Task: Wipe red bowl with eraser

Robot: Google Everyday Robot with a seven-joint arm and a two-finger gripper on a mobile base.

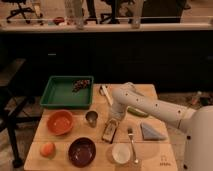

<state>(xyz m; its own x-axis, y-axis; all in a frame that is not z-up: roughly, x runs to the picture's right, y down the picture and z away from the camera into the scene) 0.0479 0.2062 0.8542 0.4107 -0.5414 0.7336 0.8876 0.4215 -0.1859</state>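
The red bowl (61, 122) sits on the left of the wooden table, orange-red and empty. The eraser (110, 131) lies flat near the table's middle, a small tan rectangle with a dark face, to the right of the red bowl. My gripper (113, 119) points down at the far end of the eraser, directly above it or touching it. The white arm reaches in from the lower right and bends over at its elbow (125, 95).
A green tray (60, 92) with a dark item stands at the back left. A metal cup (91, 118) stands between bowl and eraser. In front are an orange fruit (47, 149), a dark bowl (82, 151), a white bowl (121, 153), a fork (132, 142) and a grey-blue cloth (151, 131).
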